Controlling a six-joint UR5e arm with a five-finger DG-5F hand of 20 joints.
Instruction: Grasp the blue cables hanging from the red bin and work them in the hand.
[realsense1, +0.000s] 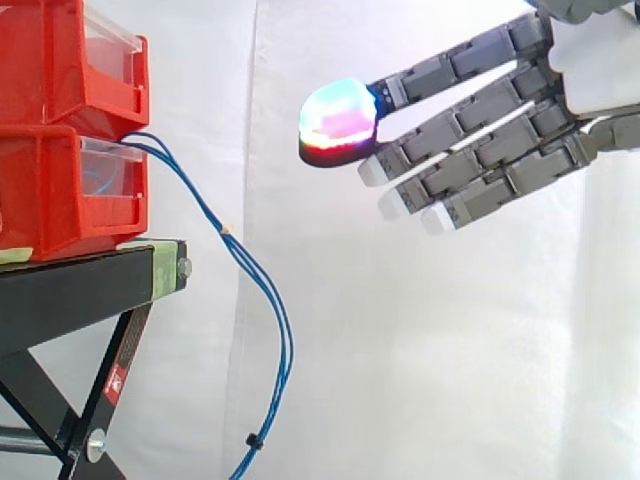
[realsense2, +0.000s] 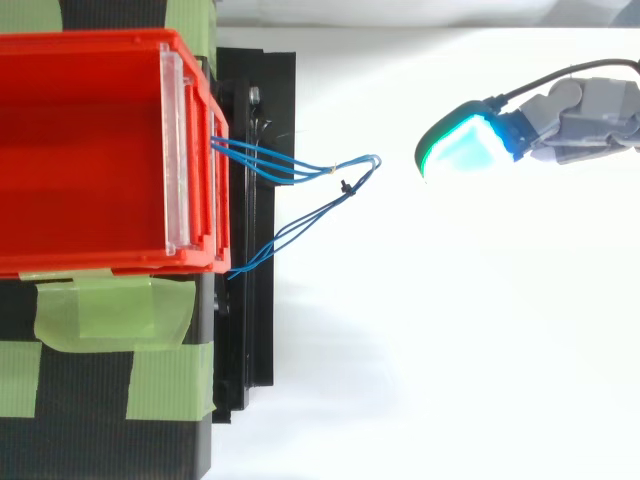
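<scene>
Thin blue cables (realsense1: 262, 290) come out of the lower red bin (realsense1: 60, 195) and hang in a loop beside the black stand (realsense1: 90, 285); from above the blue cables (realsense2: 320, 175) reach out to the right of the red bin (realsense2: 90, 150). My hand (realsense1: 500, 130) is at the upper right, well clear of the cables, with its fingers held straight and pointing left and slightly down. One fingertip pad (realsense1: 340, 122) glows pink and cyan; from above my hand (realsense2: 580, 115) is at the right, its pad (realsense2: 465, 147) glowing green. Nothing is held.
A second red bin (realsense1: 70, 65) is stacked on the lower one. Green tape (realsense2: 115, 310) holds the bins to the stand. A small black tie (realsense1: 252, 440) binds the cables low down. A white curtain (realsense1: 420, 350) hangs behind.
</scene>
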